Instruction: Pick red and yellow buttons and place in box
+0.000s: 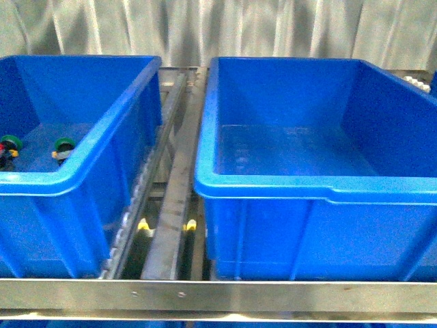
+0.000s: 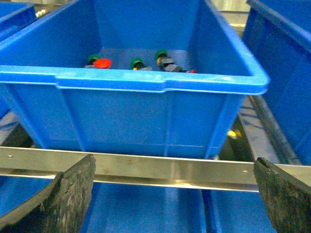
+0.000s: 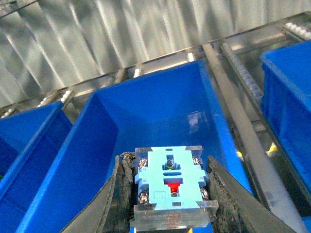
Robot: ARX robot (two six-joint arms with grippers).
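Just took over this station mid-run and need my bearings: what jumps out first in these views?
The right gripper has its jaws shut on a pale blue block with a red centre, held over an empty blue bin. In the left wrist view, a red-capped button lies among green-capped switches inside the other bin. The left gripper hangs open outside that bin's near wall.

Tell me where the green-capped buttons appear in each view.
Front view: the green-capped buttons lie far left, in the left blue bin.
Left wrist view: the buttons sit mid-picture, inside that same bin.
Right wrist view: not visible.
Shared landmark: the steel crossbar before the bin.
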